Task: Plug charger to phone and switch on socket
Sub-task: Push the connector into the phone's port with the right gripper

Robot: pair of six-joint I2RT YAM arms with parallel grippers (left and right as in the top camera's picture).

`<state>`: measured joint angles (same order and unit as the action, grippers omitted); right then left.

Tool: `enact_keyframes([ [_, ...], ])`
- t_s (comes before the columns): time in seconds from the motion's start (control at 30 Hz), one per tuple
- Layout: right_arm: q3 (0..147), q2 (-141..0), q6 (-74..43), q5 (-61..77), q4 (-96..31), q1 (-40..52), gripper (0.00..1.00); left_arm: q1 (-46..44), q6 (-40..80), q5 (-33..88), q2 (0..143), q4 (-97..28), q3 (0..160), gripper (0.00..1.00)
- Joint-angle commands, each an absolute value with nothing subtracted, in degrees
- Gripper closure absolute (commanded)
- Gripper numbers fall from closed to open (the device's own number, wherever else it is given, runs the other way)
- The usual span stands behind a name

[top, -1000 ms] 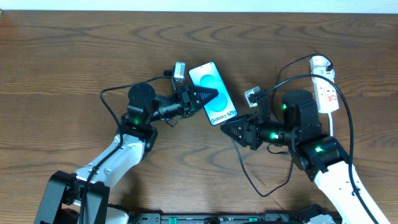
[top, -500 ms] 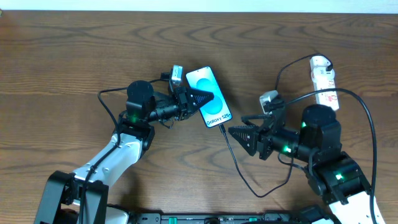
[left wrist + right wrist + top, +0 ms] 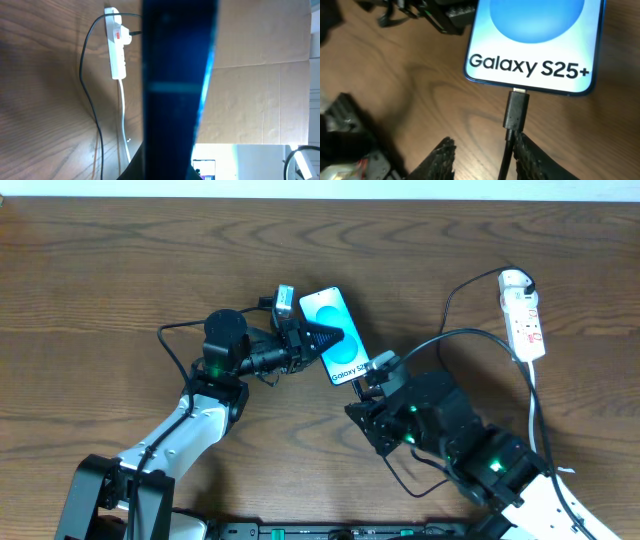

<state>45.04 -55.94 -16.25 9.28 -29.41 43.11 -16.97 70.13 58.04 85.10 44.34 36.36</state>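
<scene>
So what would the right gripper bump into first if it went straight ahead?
Probably the charger. Its black plug sits just ahead of the right gripper, at the bottom edge of the phone.

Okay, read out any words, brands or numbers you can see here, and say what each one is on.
"Galaxy S25+": on the screen of the phone, near the edge where the plug of the charger sits.
Red markings on the socket: too small to read.
No other text is legible.
</scene>
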Motion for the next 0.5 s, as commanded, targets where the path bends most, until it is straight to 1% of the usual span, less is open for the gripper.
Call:
enact_keyframes([
  [0.0,45.7,-57.4,-18.9,-0.8,-29.6,45.6,0.66,-16.7,69.0,58.2,85.0,45.1,37.4,0.92],
  [0.17,45.7,-59.5,-18.9,-2.0,-29.6,46.5,0.75,-16.7,69.0,58.2,85.0,45.1,37.4,0.93],
  [0.33,45.7,-60.6,-18.9,-2.0,-28.7,46.5,0.89,-16.7,69.0,58.3,85.0,45.1,37.4,0.92],
  [0.47,45.7,-60.6,-18.9,-2.0,-25.0,46.5,0.98,-16.8,69.0,60.0,85.0,45.1,37.4,0.92],
])
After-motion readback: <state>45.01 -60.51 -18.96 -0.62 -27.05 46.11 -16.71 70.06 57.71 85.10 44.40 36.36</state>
